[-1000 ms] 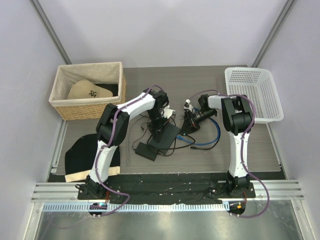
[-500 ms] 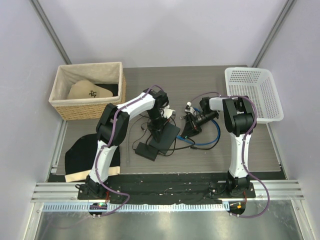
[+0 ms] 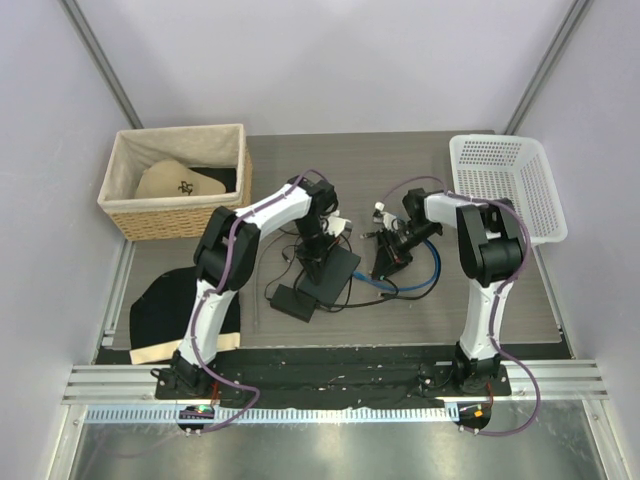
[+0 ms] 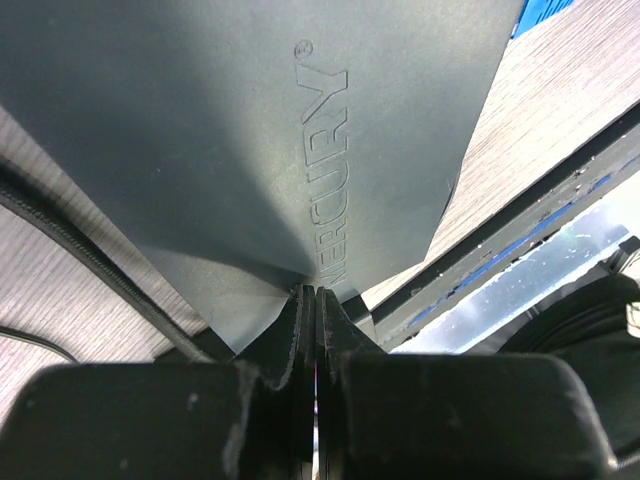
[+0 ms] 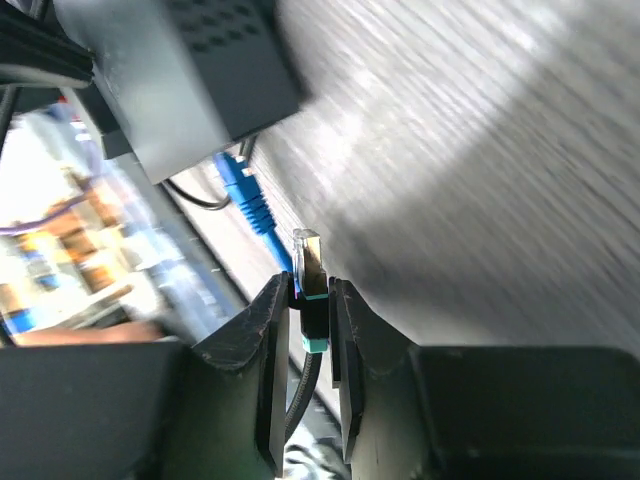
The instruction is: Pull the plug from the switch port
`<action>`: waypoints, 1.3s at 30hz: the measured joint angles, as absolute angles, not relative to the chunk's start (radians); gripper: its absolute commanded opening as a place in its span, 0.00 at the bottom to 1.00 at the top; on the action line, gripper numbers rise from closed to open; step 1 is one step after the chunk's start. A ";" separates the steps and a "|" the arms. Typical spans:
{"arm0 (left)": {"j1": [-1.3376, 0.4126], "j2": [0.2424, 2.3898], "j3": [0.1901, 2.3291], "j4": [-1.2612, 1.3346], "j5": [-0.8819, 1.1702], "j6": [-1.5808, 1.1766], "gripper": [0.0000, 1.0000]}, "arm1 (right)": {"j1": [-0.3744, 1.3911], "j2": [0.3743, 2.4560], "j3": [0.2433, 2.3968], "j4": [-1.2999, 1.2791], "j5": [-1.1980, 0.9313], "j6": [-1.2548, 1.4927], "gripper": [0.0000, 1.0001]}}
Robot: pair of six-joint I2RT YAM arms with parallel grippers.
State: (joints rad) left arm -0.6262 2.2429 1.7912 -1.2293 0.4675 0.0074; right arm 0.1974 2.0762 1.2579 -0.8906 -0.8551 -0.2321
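The switch (image 3: 338, 270) is a flat black box; the left wrist view shows its top (image 4: 250, 130) embossed MERCURY. My left gripper (image 3: 318, 250) is shut and empty, its tips (image 4: 310, 295) pressed on the box. My right gripper (image 3: 385, 262) is just right of the box. It is shut (image 5: 312, 285) on a clear-tipped connector (image 5: 310, 262) with a black body, a teal band and a dark braided cord. The bright-blue plug (image 5: 243, 195) lies at the box's edge (image 5: 190, 70). I cannot tell whether it sits in a port. Its blue cable (image 3: 425, 280) loops under the right arm.
A smaller black adapter brick (image 3: 293, 302) and thin black cords lie left of the switch. A wicker basket (image 3: 175, 180) stands at back left, a white plastic basket (image 3: 505, 185) at back right. A black and cream cloth (image 3: 165, 312) lies at front left.
My right gripper has moved a little right and toward me, away from the switch, with the connector in it. The left gripper has stayed on the box.
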 measured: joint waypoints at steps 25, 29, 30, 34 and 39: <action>-0.501 1.796 1.801 -0.851 0.785 0.081 0.75 | 0.260 2.159 1.943 -0.856 -0.643 -0.081 0.01; -0.584 1.901 1.795 -0.773 0.697 0.080 0.77 | 0.270 2.205 1.988 -0.810 -0.612 0.026 0.01; -0.606 1.920 1.790 -0.765 0.662 0.083 0.77 | 0.273 2.212 1.996 -0.802 -0.607 0.043 0.01; -0.667 1.976 1.781 -0.747 0.578 0.083 0.78 | 0.294 2.215 2.016 -0.773 -0.588 0.091 0.01; -0.671 1.982 1.784 -0.733 0.568 0.078 0.77 | 0.314 2.215 2.020 -0.752 -0.569 0.112 0.01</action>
State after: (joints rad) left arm -0.6708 1.9823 1.7840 -0.7326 0.5682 0.0776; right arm 0.3138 2.2150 2.0197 -0.7517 -0.5694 0.1120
